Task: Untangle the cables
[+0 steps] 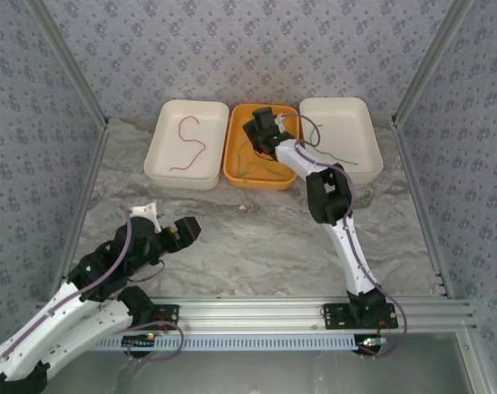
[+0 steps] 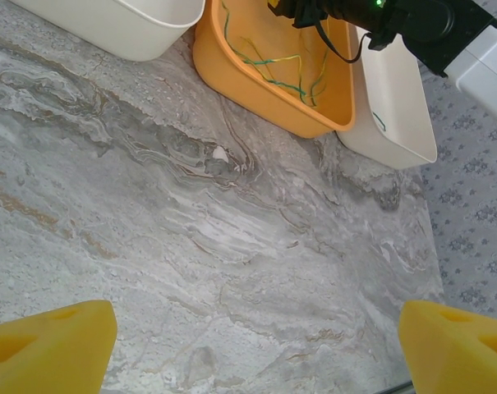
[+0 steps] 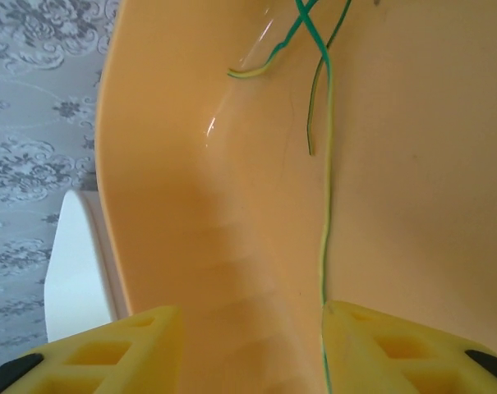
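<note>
Two hands: left hand (image 2: 256,361) high over the marble counter (image 2: 232,246), pads wide apart, empty. Farther back, right hand (image 3: 248,349) inside the orange tray (image 3: 190,205), pads parted. The yellow-green wires (image 3: 325,205) lie tangled there, one perhaps brushing a pad. Red wire (image 1: 189,141) in left white tray (image 1: 162,156); green wire (image 1: 340,158) in right white tray (image 1: 359,115).

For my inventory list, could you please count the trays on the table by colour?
White trays: 2
Orange tray: 1
Total: 3
</note>
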`<action>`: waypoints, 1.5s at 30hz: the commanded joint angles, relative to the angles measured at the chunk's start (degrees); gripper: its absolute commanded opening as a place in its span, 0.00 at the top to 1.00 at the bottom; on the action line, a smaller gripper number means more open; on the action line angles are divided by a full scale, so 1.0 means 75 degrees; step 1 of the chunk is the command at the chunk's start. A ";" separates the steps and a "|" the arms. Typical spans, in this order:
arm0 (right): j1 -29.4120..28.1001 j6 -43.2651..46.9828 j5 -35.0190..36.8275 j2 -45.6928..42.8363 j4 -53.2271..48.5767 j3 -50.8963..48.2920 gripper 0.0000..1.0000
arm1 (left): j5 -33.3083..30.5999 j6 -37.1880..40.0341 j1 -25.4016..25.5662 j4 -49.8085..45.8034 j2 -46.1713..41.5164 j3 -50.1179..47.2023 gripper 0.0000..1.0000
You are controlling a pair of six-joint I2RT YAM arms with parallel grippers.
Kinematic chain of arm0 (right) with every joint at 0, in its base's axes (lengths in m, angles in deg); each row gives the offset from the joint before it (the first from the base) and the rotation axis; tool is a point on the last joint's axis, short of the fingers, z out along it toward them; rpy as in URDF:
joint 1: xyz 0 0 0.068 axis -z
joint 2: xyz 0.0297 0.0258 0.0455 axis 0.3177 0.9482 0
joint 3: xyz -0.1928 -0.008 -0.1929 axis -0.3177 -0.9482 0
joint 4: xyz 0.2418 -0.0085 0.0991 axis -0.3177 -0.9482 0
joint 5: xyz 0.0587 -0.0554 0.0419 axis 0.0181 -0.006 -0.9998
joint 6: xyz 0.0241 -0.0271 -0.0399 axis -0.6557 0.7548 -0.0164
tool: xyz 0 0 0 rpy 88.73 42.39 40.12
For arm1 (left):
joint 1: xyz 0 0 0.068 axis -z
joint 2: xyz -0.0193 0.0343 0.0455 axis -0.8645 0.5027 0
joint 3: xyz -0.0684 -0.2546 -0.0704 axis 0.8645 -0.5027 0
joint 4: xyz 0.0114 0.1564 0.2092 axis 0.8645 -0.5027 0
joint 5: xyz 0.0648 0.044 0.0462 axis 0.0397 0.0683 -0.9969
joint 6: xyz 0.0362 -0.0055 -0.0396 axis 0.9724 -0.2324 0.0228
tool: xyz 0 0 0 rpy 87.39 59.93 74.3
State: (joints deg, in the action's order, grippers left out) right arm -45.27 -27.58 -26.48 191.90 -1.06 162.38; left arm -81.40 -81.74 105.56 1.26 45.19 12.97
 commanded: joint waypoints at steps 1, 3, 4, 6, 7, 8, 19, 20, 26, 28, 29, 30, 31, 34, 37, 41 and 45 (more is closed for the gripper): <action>-0.0114 0.0608 0.0464 -0.0817 -0.0600 0.0314 0.50 | 0.0042 0.0063 -0.0022 0.0019 -0.0003 0.0120 0.11; -0.0116 0.0829 0.0618 -0.1004 -0.0758 0.0300 0.49 | 0.0002 0.0058 -0.0020 -0.0026 -0.0004 0.0123 0.12; -0.0103 0.0958 0.0654 -0.1105 -0.0821 0.0292 0.49 | -0.0027 0.0053 -0.0020 -0.0088 0.0002 0.0143 0.12; -0.0082 0.1154 0.0717 -0.1325 -0.0965 0.0242 0.49 | -0.0063 0.0047 -0.0023 -0.0127 -0.0027 0.0145 0.13; -0.0069 0.1292 0.0761 -0.1492 -0.0946 0.0144 0.49 | -0.0080 0.0053 -0.0026 -0.0149 -0.0038 0.0150 0.13; -0.0068 0.1407 0.0804 -0.1636 -0.0945 0.0048 0.49 | -0.0120 0.0045 -0.0032 -0.0171 -0.0049 0.0154 0.14; -0.0032 0.2909 0.1786 -0.4385 -0.0696 -0.2226 0.49 | -0.0686 0.0428 -0.0224 -0.1095 0.0154 0.0932 0.10; -0.0047 0.3076 0.1870 -0.4740 -0.0628 -0.2613 0.49 | -0.0651 0.0515 -0.0347 -0.1219 0.0229 0.1076 0.09; -0.0092 0.4541 0.2614 -0.7612 -0.0500 -0.5491 0.40 | 0.0112 0.1247 -0.1739 -0.1863 0.0912 0.2052 0.01; -0.0103 0.5054 0.2794 -0.8793 -0.0403 -0.6501 0.25 | 0.0639 0.1486 -0.2451 -0.1945 0.1052 0.2224 0.01; -0.0099 0.5383 0.2866 -0.9378 -0.0477 -0.6907 0.11 | 0.0992 0.1576 -0.2927 -0.1931 0.1068 0.2273 0.01; -0.0094 0.5590 0.2935 -0.9815 -0.0616 -0.7263 0.02 | 0.1386 0.1668 -0.3398 -0.1869 0.1086 0.2248 0.01; -0.0067 0.5747 0.3004 -1.0345 -0.0939 -0.7589 0.01 | 0.1971 0.1713 -0.3990 -0.1752 0.1114 0.2193 0.01; 0.0024 0.5823 0.3253 -1.1461 -0.2182 -0.8221 0.01 | 0.4195 0.1561 -0.6027 -0.1169 0.1355 0.1652 0.01; -0.0042 0.6068 0.3535 -1.2531 -0.2777 -0.8993 0.01 | 0.5810 0.1232 -0.7700 -0.0184 0.1549 0.0655 0.01; -0.0051 0.5667 0.5161 -1.3719 -0.3762 -0.9839 0.01 | 0.4325 0.1855 -0.8280 -0.0798 0.1248 0.0282 0.01; 0.0139 0.6830 0.6095 -1.4461 -0.3016 -1.1172 0.01 | 0.1334 0.1919 -0.8280 -0.1402 -0.0100 -0.0155 0.01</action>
State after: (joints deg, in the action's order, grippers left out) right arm -45.07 17.16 10.44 85.59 -23.53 83.85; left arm -57.38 -69.21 43.92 -6.09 50.85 12.69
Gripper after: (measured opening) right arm 0.985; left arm 0.993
